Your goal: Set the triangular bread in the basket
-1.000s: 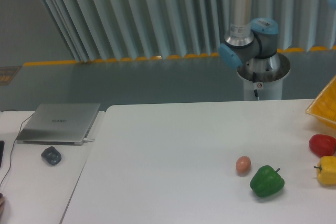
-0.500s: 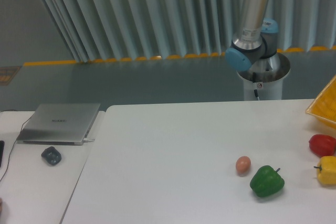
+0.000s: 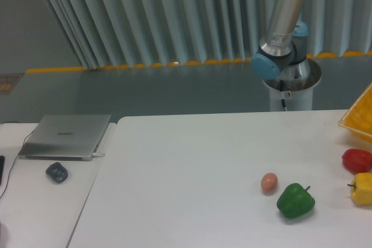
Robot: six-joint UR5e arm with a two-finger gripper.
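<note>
Far left, on a lower side desk (image 3: 35,201), a closed grey laptop (image 3: 67,136) lies flat with a thin dark cable trailing off its left side toward the frame edge. Just in front of it sits a small dark lump (image 3: 57,172), too blurred to name with confidence. A sliver of something dark is cut off at the left border, and I cannot tell what it is.

The white table (image 3: 186,166) takes up most of the middle and right. Its near and right edges run out of the picture. Toward the right sits a small brown egg (image 3: 269,182), and just beside it, to the right and slightly nearer, a green bell pepper (image 3: 295,200) with its stem up. They look close but apart.

Behind the table the robot arm (image 3: 285,21) rises from its round base (image 3: 290,82), leaning up and to the right until it leaves the top of the frame. Only the lower joints and one tube show. The gripper is out of sight above, so whether the claw is open or closed cannot be told.

At the right edge a red pepper (image 3: 356,160) sits close above a yellow bell pepper (image 3: 361,188), which is partly cropped. Beyond them only a corner of the yellow basket (image 3: 359,117) pokes in, the rest cut off. The triangular bread is nowhere visible in this view.
</note>
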